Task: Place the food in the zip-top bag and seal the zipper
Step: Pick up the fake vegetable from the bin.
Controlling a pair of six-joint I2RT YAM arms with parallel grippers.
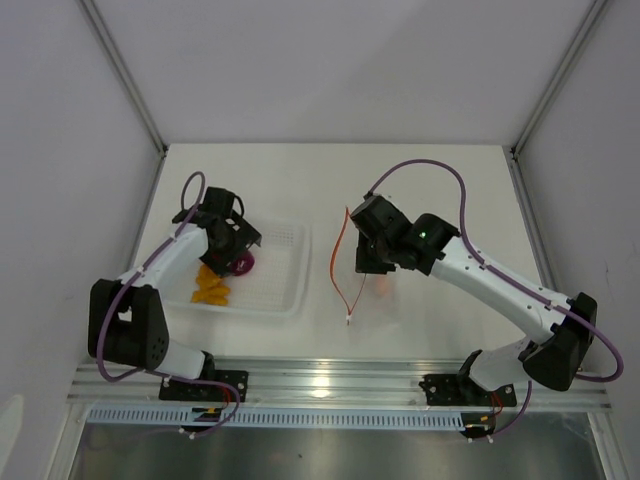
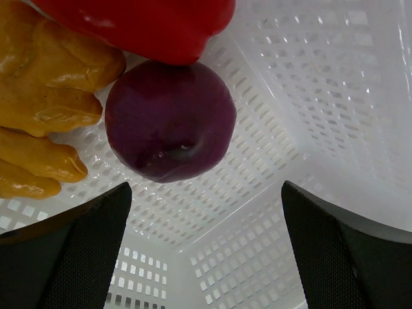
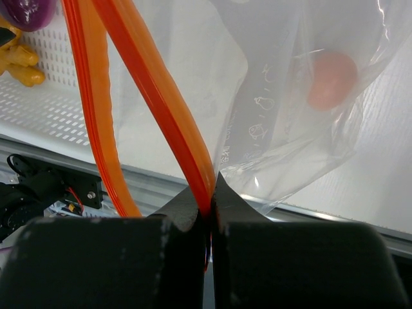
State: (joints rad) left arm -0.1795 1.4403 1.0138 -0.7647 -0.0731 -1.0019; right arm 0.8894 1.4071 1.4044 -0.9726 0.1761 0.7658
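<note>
In the left wrist view a round purple piece (image 2: 168,119) lies in the perforated white tray (image 2: 309,84), with the glossy red pepper (image 2: 148,26) behind it and the lumpy orange-yellow piece (image 2: 45,96) to its left. My left gripper (image 2: 206,238) hangs open just short of the purple piece, touching nothing. My right gripper (image 3: 207,193) is shut on the red-orange zipper (image 3: 151,84) of the clear zip-top bag (image 3: 290,129), holding its mouth open in a loop. A pale orange round piece (image 3: 331,80) shows through the bag.
The tray (image 1: 285,290) sits left of centre, with my left gripper (image 1: 232,252) over its left part. The zipper (image 1: 337,262) curves between the tray and my right gripper (image 1: 368,265). An aluminium rail (image 1: 330,375) runs along the near table edge.
</note>
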